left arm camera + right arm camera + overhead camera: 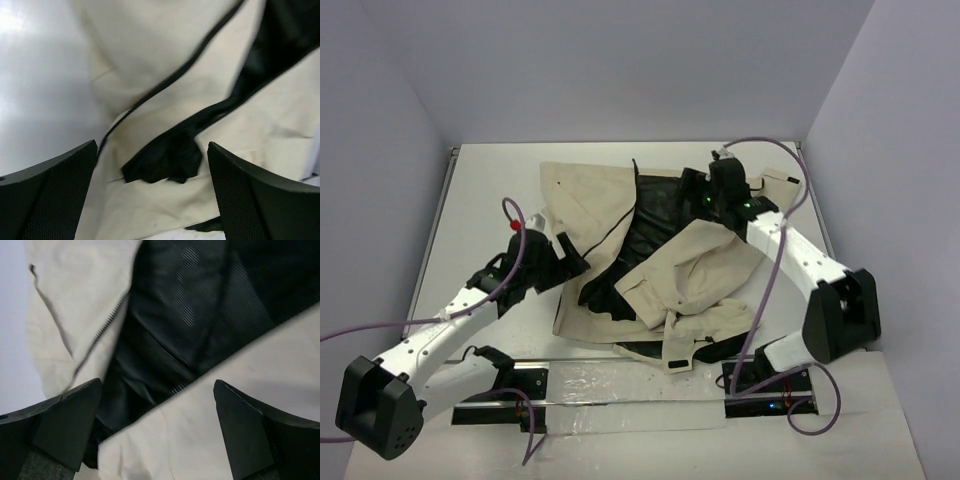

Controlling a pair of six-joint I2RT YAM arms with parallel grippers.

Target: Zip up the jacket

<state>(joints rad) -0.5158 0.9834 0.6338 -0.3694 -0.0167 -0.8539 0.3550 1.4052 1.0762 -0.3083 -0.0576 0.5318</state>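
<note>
- Left arm (450,330): reaches from its base at the near-left corner diagonally up to the jacket's left edge, wrist low over the cloth.
- Left pincer (151,146): released, fingers spread wide, nothing between them. It hovers just over the left front panel and a folded bit of black lining; contact with the fabric can't be told.
- Jacket (590,200): lies mid-tabletop (490,190), crumpled and wide open, collar end toward the far side, hem toward the arm bases.
- Left panel is fairly flat, with its dark zipper edge (610,235) running diagonally along it.
- Black lining (655,215): exposed down the middle, so the two front edges are well apart.
- Right panel and a sleeve (690,270) are bunched and folded across the lower middle, covering part of the opening.
- Progress: looks like zero zipping done. The fronts aren't aligned, no slider is visible in any view, and the bottom ends aren't joined. Left to do, as I judge it: spread the jacket, bring the edges together, seat the zipper, pull it up.
- Right pincer (157,384): released, jaws wide, empty. It sits over the lining near the collar, with the zipper teeth just to its left in the wrist view.
- Right arm (810,265): elbow out at the right tabletop edge, forearm angled up-left to the jacket's top.
</note>
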